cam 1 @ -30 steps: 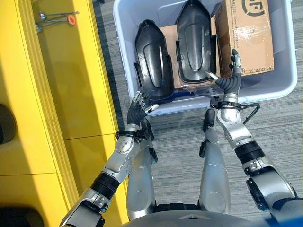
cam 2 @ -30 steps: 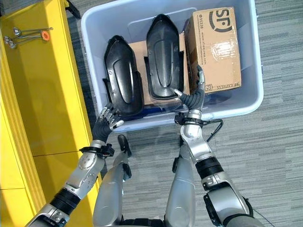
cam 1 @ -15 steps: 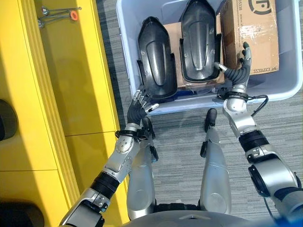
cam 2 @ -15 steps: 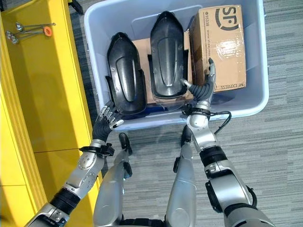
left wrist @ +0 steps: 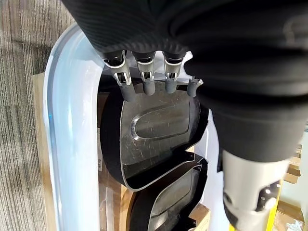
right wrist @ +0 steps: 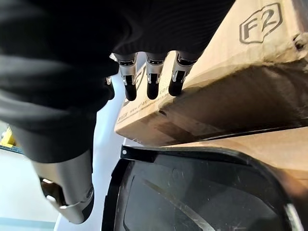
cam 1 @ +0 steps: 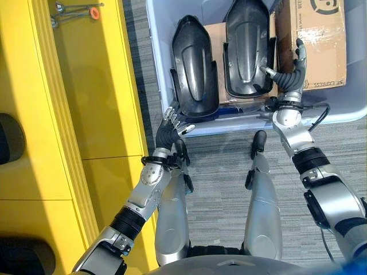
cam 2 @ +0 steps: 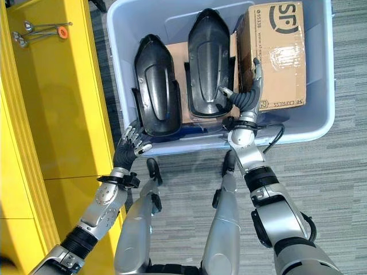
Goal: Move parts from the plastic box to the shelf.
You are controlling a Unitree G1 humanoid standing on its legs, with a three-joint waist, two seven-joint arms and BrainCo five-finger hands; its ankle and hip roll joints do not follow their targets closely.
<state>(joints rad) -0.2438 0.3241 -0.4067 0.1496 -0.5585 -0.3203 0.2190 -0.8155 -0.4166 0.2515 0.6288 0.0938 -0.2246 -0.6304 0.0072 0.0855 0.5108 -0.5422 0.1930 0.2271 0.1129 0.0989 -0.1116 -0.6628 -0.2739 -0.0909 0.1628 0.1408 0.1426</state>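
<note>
Right hand (cam 2: 248, 97) farther over plastic box (cam 2: 321, 123)

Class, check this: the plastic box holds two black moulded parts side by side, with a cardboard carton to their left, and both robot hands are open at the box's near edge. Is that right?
One slip: the cardboard carton lies to the right of the two black moulded parts, as the right eye view shows. The rest holds: both sit in the plastic box, and the left hand and right hand are open.

I see the plastic box (cam 1: 172, 86) cut off along its far edge, and the cardboard box (cam 1: 312, 40) loses its far end too.
</note>
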